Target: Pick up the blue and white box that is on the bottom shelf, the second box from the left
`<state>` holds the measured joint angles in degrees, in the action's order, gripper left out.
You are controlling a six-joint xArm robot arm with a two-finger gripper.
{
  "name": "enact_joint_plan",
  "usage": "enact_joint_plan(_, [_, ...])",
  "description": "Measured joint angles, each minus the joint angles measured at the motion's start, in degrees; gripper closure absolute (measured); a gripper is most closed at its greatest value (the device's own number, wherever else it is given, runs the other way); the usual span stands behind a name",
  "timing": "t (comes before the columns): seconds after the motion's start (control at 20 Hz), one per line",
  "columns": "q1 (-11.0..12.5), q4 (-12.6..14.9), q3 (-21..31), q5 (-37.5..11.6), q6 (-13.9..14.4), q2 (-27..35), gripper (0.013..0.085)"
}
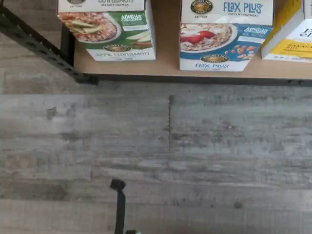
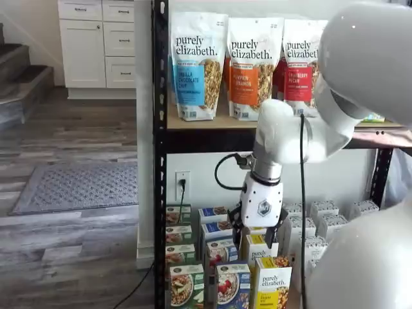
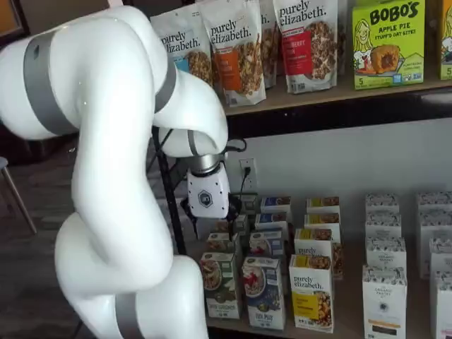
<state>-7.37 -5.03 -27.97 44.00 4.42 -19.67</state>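
Blue and white box [image 3: 263,292] on bottom shelf [image 3: 339,330], jaws [image 3: 205,216] out in front, apart

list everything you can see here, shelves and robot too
blue and white box: front one of a row, blue with white top, bottom shelf, between the green and yellow rows
green and white boxes: a row, bottom shelf, beside the blue row at the rack's post end
yellow boxes: a row, yellow and white, bottom shelf, other side of the blue row
white boxes: several rows, bottom shelf, beyond the yellow ones
granola bags: three in a shelf view, blue, orange and red labels, upper shelf
green snack box: one, bright green, upper shelf
bottom shelf: one, tan board
rug: one, grey, on the floor
arm: one, white
gripper: one, white body, black fingers, out in front of the box rows; open
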Motion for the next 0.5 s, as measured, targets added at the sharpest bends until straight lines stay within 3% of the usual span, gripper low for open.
enact_joint_plan(0.5, [-0.31, 0.01, -0.01, -11.93, -0.48, 10.04, 0.013])
